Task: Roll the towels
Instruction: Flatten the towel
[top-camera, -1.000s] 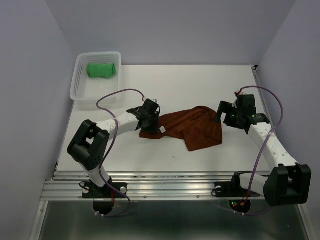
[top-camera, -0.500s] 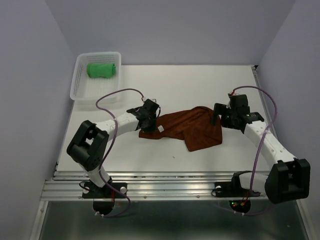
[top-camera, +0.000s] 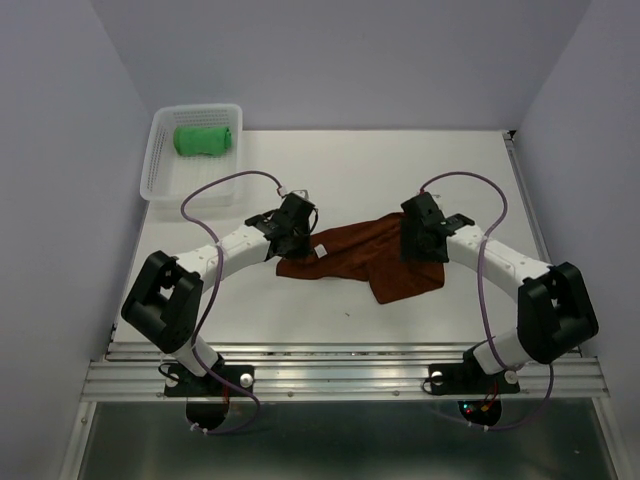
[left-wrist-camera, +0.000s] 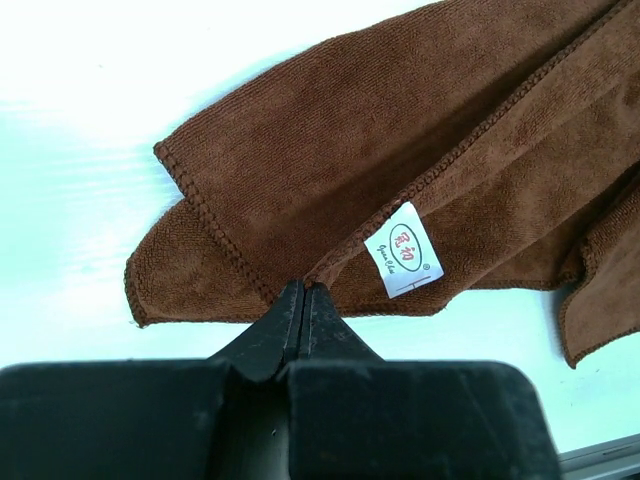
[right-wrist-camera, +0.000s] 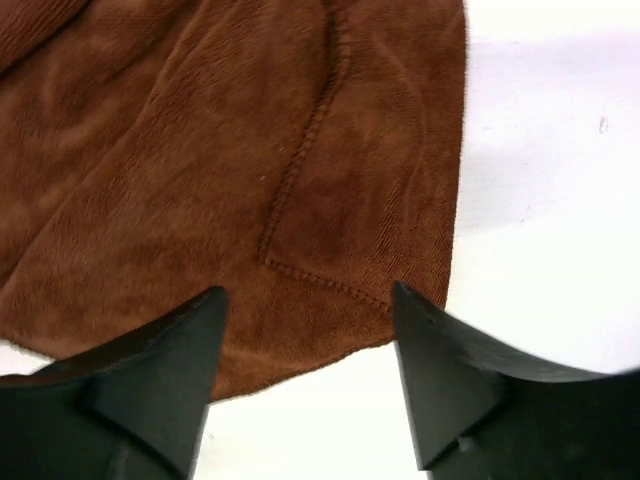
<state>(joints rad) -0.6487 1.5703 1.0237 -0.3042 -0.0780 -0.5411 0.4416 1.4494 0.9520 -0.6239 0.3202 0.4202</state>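
The rust-brown towel (top-camera: 375, 258) lies crumpled and spread out mid-table, its white label (left-wrist-camera: 404, 250) facing up. My left gripper (top-camera: 297, 243) is at its left end, shut on a hemmed edge of the towel (left-wrist-camera: 400, 130); the jaws (left-wrist-camera: 305, 288) pinch the cloth at their tips. My right gripper (top-camera: 415, 240) hovers over the towel's right part. It is open, its fingertips (right-wrist-camera: 308, 290) straddling the near edge of the brown cloth (right-wrist-camera: 200, 150) with nothing gripped. The bright green towel (top-camera: 204, 138) lies rolled in the basket.
A white mesh basket (top-camera: 160, 180) stands at the back left corner against the left wall. Purple cables loop above both arms. A metal rail (top-camera: 330, 365) runs along the near table edge.
My right arm has swung left from beside the towel to over its right part, its jaws narrowing slightly. My left gripper has closed on the towel's left edge.
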